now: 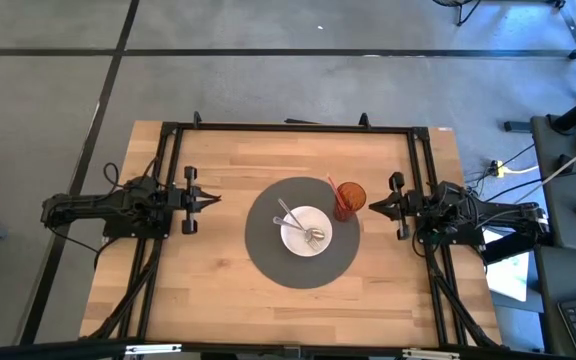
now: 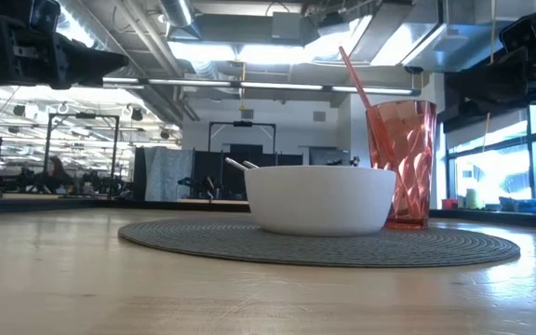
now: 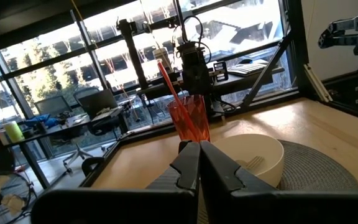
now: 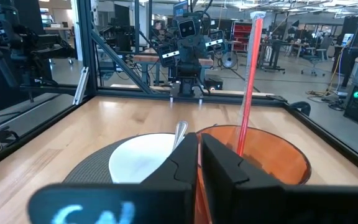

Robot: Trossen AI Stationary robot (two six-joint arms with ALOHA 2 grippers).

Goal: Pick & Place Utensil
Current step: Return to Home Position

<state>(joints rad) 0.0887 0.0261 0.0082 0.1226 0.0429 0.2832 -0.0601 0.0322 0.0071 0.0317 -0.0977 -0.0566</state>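
A white bowl (image 1: pixel 305 230) sits on a round grey placemat (image 1: pixel 268 250) at the table's middle, with metal utensils (image 1: pixel 290 213) lying in it, their handles sticking out over the far-left rim. A red tumbler (image 1: pixel 350 197) with a red straw (image 1: pixel 335 190) stands on the mat's far right part. My left gripper (image 1: pixel 214 199) hovers shut and empty left of the mat. My right gripper (image 1: pixel 373 205) hovers shut and empty just right of the tumbler. The bowl (image 3: pixel 253 158) and tumbler (image 3: pixel 190 118) show in the left wrist view, the tumbler (image 4: pixel 260 158) and bowl (image 4: pixel 138 158) in the right wrist view.
Black frame rails (image 1: pixel 298 128) run along the table's far, left and right sides. Bare wood (image 1: pixel 218 290) lies around the mat on the near side. The low view shows the bowl (image 2: pixel 319 200) and tumbler (image 2: pixel 403 163) on the mat.
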